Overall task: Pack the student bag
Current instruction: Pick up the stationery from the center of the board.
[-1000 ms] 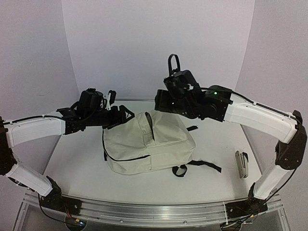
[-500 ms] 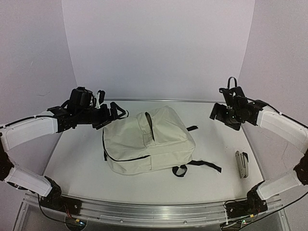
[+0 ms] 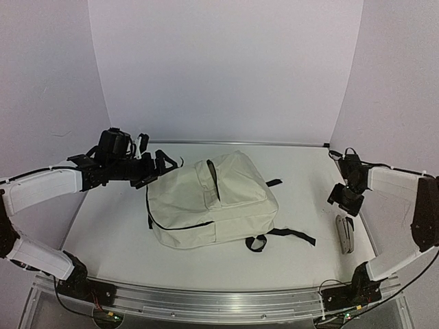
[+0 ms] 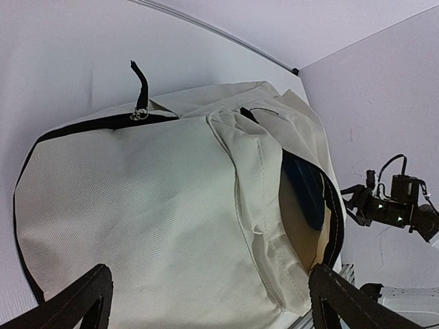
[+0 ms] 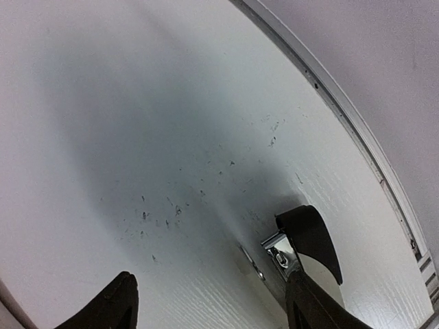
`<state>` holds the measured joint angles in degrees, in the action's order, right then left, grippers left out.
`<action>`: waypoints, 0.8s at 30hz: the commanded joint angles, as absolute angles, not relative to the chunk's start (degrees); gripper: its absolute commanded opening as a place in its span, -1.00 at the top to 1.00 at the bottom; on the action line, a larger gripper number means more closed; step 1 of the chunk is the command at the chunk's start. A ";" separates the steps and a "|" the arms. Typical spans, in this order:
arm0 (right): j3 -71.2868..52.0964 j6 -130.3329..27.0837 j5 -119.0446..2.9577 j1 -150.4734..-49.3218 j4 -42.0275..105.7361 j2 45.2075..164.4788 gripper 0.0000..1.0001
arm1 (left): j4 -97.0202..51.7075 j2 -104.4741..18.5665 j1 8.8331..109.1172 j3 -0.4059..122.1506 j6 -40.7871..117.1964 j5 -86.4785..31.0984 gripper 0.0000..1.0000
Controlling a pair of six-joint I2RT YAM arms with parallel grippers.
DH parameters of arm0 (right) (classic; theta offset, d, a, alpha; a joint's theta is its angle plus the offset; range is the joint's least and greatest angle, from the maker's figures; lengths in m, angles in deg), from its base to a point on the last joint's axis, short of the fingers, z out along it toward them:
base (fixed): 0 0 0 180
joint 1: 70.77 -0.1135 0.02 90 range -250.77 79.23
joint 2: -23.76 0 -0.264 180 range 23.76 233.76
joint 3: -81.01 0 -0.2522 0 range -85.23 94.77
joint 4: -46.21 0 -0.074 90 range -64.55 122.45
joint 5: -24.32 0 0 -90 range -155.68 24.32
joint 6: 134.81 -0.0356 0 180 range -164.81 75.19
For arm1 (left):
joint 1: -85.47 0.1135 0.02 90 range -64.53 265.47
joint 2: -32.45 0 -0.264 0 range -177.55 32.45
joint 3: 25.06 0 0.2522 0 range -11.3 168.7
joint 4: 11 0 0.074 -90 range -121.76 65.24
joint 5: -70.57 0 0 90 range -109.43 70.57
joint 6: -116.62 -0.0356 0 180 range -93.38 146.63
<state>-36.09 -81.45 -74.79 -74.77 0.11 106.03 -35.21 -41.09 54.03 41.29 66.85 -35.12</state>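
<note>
The large cream canvas backpack with black straps and zipper trim (image 3: 209, 202) lies flat in the middle of the white tabletop (image 3: 110, 229). Its main opening gapes to show a dark blue object inside, and no print on the fabric can be read. A black zipper pull (image 4: 140, 86) sticks up at its edge. The left claw (image 3: 159, 166) hangs just beside the backpack's rear left corner, spread wide and empty. The right claw (image 3: 345, 197) sits low at the right edge of the tabletop, fingers (image 5: 118, 301) parted with nothing between them. It is just above a grey and black stapler (image 3: 345, 234) with a chrome tip (image 5: 276, 247). Whether it touches the stapler I cannot tell.
</note>
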 commanded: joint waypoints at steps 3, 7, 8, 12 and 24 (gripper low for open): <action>-36.80 -79.75 -76.02 -73.48 1.23 111.82 -0.18 | -33.22 -38.70 54.84 40.52 65.58 -36.68 -0.99; -36.71 -79.67 -75.00 -73.37 1.58 113.51 -0.10 | -33.05 -38.05 54.93 40.20 65.95 -36.78 -0.99; -36.77 -79.56 -74.55 -73.38 1.71 113.89 -0.08 | -32.99 -37.92 54.97 40.11 65.93 -36.75 -0.99; -36.99 -78.67 -72.56 -73.35 1.86 115.31 0.13 | -32.85 -37.90 55.18 40.15 65.96 -36.76 -0.99; -37.36 -78.09 -68.30 -73.34 1.74 113.87 0.59 | -32.00 -38.51 55.33 39.74 66.76 -37.44 -0.99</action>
